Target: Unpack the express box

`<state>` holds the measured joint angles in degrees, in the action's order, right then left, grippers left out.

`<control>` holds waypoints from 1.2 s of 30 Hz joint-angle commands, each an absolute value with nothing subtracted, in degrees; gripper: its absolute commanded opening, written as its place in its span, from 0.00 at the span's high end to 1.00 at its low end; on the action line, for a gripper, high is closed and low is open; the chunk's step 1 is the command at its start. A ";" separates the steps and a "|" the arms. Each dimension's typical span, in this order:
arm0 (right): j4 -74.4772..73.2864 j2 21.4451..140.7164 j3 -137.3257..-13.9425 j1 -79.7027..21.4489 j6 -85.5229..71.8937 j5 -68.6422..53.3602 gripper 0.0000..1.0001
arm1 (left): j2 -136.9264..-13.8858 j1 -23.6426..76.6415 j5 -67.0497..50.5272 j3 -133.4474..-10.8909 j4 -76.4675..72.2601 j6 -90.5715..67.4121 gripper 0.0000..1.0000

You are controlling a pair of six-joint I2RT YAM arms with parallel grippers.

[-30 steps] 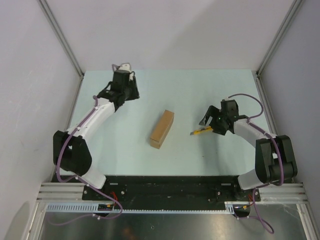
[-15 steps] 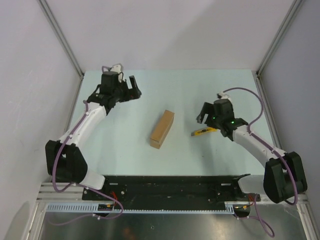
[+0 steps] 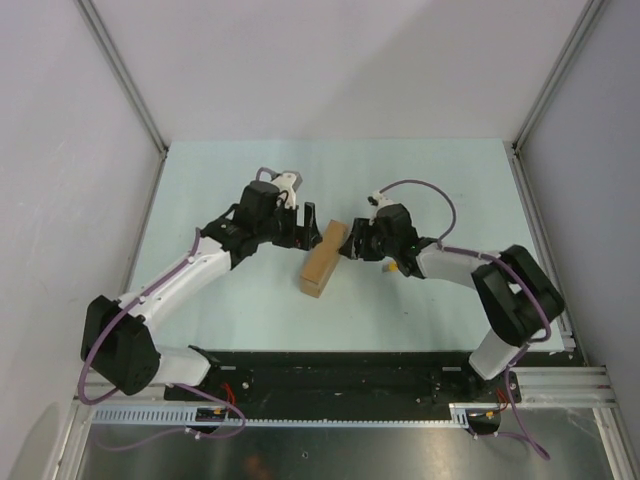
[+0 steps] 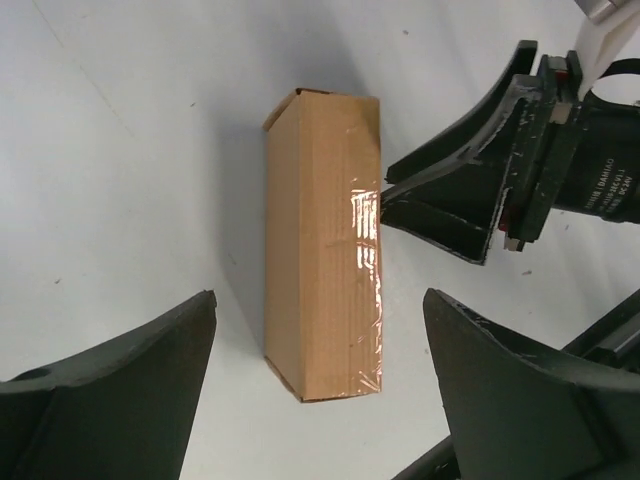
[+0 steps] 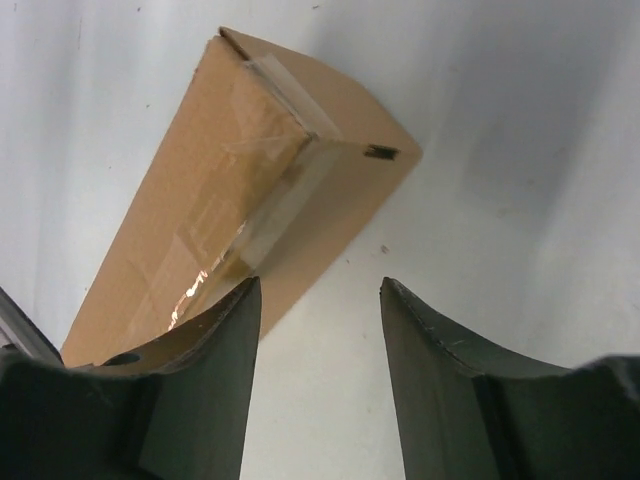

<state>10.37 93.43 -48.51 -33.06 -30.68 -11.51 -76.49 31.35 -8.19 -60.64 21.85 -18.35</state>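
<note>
The express box (image 3: 324, 258), a plain brown taped carton, lies shut on the pale green table at centre. My left gripper (image 3: 307, 228) hovers open at its far-left side. In the left wrist view its fingers (image 4: 120, 385) spread wide to either side of the box (image 4: 325, 250), not touching it. My right gripper (image 3: 351, 242) is open at the box's far-right end. In the right wrist view its left finger (image 5: 215, 345) overlaps the box's long side; nothing lies between the jaws. Its fingertips (image 4: 440, 195) reach the box's long side in the left wrist view.
The yellow-and-black utility knife (image 3: 392, 266) lies on the table just under my right forearm, right of the box. Grey walls with metal frame posts close in the table on three sides. The black base rail (image 3: 330, 368) runs along the near edge.
Both arms swung in to the box: the left from the far-left corner, the right from beside the knife, leftwards. The left gripper opened wider; the right narrowed. The box has not moved.
</note>
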 commanded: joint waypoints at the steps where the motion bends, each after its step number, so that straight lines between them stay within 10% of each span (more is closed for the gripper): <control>1: 18.81 97.11 -53.61 -35.68 -30.41 -14.41 0.43 | -75.23 31.11 -7.82 -60.03 19.86 -16.96 0.13; 8: 13.91 101.33 -59.93 -41.48 -23.21 -4.60 0.14 | -76.46 31.11 6.55 -58.01 20.04 -17.67 0.12; 25: 4.75 100.28 -63.55 -42.36 -20.92 1.59 0.14 | -90.33 22.15 -2.03 -60.12 20.39 -22.14 0.23; 36: 4.92 101.08 -63.63 -42.71 -20.21 -3.43 0.21 | -95.63 15.21 -12.03 -59.24 14.51 -24.34 0.50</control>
<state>3.88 102.41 -61.80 -42.30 -21.47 -2.04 -95.02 16.27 -9.10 -58.33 17.08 -23.79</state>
